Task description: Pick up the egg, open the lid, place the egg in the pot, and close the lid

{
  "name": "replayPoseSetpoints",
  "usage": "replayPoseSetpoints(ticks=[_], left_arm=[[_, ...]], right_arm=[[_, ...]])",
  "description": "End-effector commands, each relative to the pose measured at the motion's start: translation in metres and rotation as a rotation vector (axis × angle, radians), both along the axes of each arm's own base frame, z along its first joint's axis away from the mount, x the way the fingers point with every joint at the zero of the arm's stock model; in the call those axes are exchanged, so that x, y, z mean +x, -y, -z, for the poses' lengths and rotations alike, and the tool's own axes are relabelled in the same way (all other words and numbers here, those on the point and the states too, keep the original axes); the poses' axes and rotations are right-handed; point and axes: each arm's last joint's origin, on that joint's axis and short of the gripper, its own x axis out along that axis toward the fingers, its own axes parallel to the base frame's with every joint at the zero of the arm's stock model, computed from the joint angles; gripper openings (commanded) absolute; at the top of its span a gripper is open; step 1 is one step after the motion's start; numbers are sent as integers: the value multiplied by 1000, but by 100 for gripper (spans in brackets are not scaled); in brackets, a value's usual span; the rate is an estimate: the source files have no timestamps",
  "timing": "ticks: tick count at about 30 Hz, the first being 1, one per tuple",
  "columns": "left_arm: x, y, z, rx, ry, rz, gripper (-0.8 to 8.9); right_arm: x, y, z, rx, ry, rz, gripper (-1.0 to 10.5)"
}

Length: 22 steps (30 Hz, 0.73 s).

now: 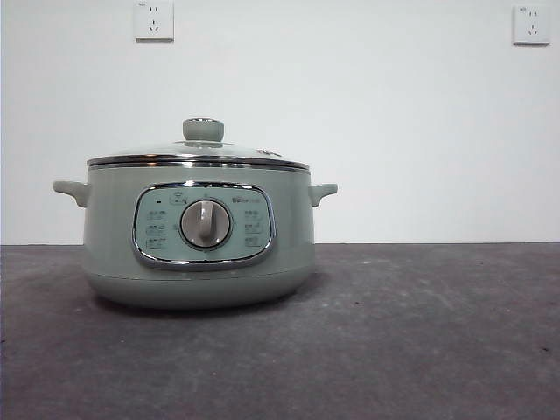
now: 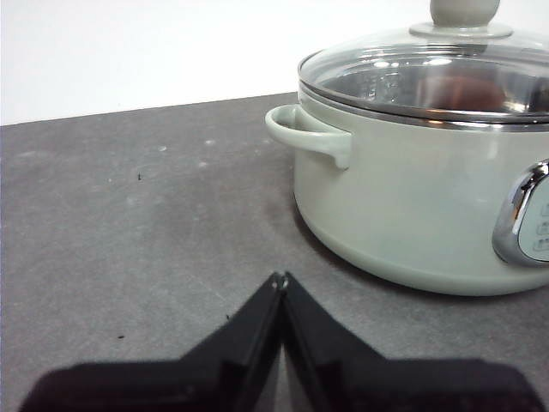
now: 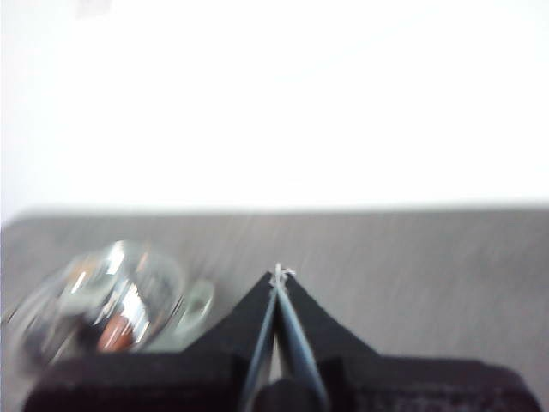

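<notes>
The left end effector (image 2: 280, 279) had its two black jaws pressed together, tips meeting, clamped on nothing, low over the bare grey desk (image 2: 129, 240) and apart from the pot (image 2: 412, 215). The right end effector (image 3: 279, 275) also had its two jaws together and empty; its view was blurred, with the pot (image 3: 193, 313) off to one side and below.

One pot (image 1: 199, 232) stood on the desk (image 1: 420, 332), pale sage green, with two small side handles, one chrome-framed panel and one grey dial (image 1: 206, 224). The small printing on the panel was too fine to read. One glass lid (image 1: 198, 154) with a steel rim and a pale green knob sat closed on the pot.

One reddish-brown egg (image 2: 463, 90) lay inside the pot, seen through the lid (image 2: 429, 73) in the left wrist view. The right wrist view showed a reddish blur (image 3: 114, 333) under the lid (image 3: 94, 296), probably the same egg. The front view barely showed it, only a faint reddish trace near the lid's rim; it alone showed two white wall sockets (image 1: 154, 20) and neither arm.
</notes>
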Motion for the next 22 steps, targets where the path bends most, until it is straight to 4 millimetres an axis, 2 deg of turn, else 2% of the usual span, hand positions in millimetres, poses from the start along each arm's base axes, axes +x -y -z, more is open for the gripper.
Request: replayPoseSetpoints(ticks=[1, 4, 10, 14, 17, 22], left_arm=[[1, 0, 3, -6, -9, -7, -4], [1, 0, 3, -6, -8, -7, -4], [1, 0, 3, -6, -9, -7, -4], [1, 0, 3, -6, -8, -7, -4], [1, 0, 3, -6, -8, -7, -4], [1, 0, 3, -6, -8, -7, -4]], right_arm=[[11, 0, 25, -38, 43, 53, 1], [20, 0, 61, -28, 59, 99, 1], [41, 0, 147, -24, 14, 129, 1], [51, -1, 192, -24, 15, 129, 1], [55, -2, 220, -25, 7, 129, 1], [59, -2, 252, -34, -41, 129, 1]])
